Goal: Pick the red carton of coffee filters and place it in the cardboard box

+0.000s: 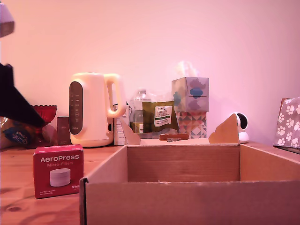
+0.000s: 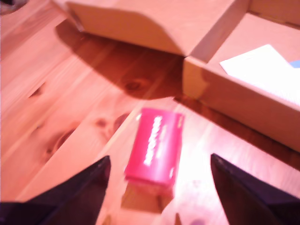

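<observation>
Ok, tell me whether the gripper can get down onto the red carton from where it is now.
Probably yes. In the wrist view the gripper is open, its fingers either side of the red carton of coffee filters, with bare wood around it. The cardboard box stands close by but apart from the carton, so it should not block a descent.

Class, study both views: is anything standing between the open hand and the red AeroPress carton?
Nothing visible does. In the wrist view the hand is open above the red carton, with only bare wooden table around it. The cardboard box stands beside it.
</observation>
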You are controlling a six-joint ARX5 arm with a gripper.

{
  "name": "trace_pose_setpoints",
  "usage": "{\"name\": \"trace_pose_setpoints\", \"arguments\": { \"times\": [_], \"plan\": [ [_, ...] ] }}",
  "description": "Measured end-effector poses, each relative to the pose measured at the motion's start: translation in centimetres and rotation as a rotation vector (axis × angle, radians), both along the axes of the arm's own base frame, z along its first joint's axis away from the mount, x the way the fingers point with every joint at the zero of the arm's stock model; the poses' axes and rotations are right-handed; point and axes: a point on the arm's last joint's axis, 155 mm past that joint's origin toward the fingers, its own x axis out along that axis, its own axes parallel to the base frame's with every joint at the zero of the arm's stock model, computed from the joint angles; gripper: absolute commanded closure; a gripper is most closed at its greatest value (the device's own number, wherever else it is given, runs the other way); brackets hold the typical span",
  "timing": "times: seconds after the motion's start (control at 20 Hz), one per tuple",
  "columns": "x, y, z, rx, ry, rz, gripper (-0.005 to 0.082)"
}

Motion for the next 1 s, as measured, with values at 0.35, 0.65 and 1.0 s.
{"name": "trace_pose_setpoints", "arguments": {
  "times": [0.35,0.65,1.0],
  "plan": [
    [2.9,-0.7,-3.9,0.042,0.009,0.007,0.0108],
    [2.3,-1.9,-7.1,0.07,0.081,-0.032,0.0142],
    [1.5,-2.2,-7.9,0.102,0.116,-0.037,0.0519]
  ]
}}
